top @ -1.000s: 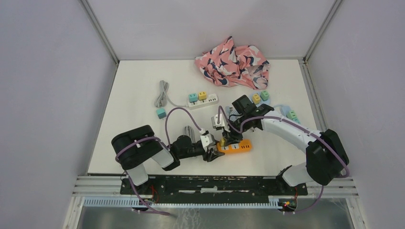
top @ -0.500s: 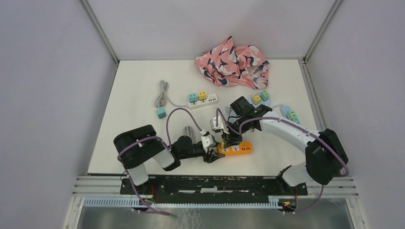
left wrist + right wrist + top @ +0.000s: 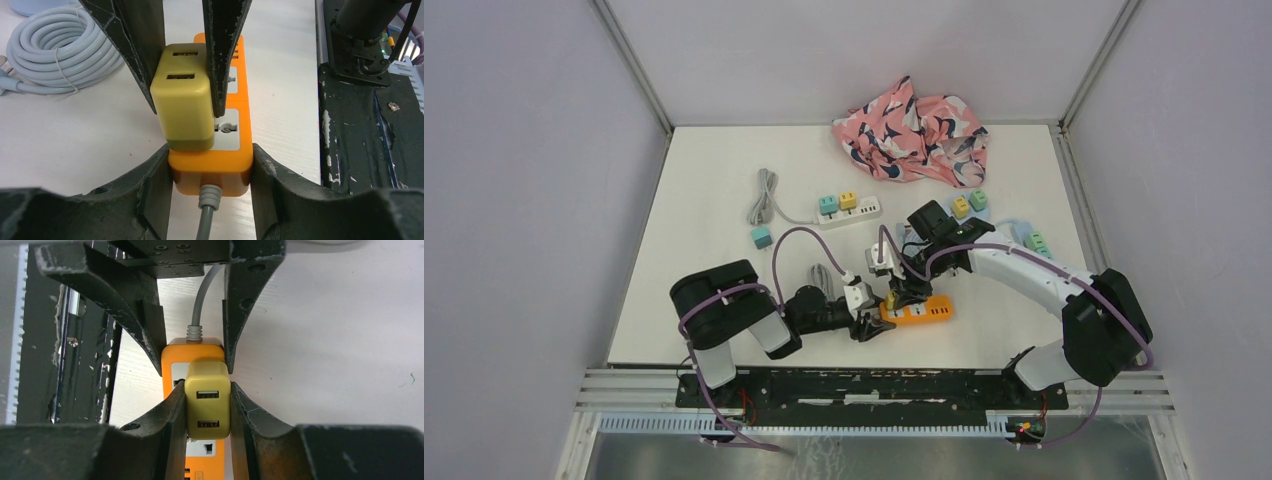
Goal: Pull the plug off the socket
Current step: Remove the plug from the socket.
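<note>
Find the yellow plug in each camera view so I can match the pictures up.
Top external: the yellow cube-shaped plastic plug sits low centre, at the left end of the orange plastic power strip.
Left wrist: the plug is at centre, standing on the strip's near end.
Right wrist: the plug is at lower centre, covering the strip's far end.
Shared landmark: the orange strip.

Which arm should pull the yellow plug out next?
Right. The right tool is shut on the plug, with a finger on each side. The left tool clamps the orange strip, so it looks best for holding that steady.
</note>
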Robot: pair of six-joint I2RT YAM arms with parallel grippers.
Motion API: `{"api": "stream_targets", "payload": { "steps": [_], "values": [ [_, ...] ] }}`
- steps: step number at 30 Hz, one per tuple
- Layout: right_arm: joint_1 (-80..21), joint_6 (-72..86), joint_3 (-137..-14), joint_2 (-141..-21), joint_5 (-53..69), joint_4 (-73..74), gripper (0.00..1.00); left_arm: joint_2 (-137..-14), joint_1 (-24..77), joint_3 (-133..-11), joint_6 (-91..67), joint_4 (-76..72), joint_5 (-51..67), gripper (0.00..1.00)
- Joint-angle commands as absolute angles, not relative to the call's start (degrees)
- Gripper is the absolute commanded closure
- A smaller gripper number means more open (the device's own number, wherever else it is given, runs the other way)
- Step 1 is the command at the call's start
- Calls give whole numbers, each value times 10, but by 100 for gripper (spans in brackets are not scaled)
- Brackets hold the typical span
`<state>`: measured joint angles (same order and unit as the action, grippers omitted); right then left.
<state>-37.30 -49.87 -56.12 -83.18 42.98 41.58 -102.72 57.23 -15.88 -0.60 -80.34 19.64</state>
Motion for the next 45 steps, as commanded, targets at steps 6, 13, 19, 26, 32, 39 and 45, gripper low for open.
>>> {"api": "stream_targets", "payload": {
  "steps": [6,13,19,26,32,39,45],
  "values": [
    [-373,-418,-583,-822,471,363,100,-1046,563,-158,-11,-819,176,97],
    [-388,-474,-567,-814,476,390,100,-1071,547,-150,-36,-869,187,97],
    [-409,-398,-586,-831,495,356,100,-1080,545,-145,-40,-883,183,97],
    [-357,-431,-583,-815,470,376,100,-1084,545,-144,-41,-882,183,97],
    [-371,-461,-569,-815,495,389,100,-1082,544,-148,-43,-877,186,97],
    [-415,-369,-583,-831,503,334,100,-1082,544,-154,-45,-853,181,97],
    [-344,-437,-603,-817,493,407,100,-1083,540,-150,-48,-860,174,97]
  ]
}}
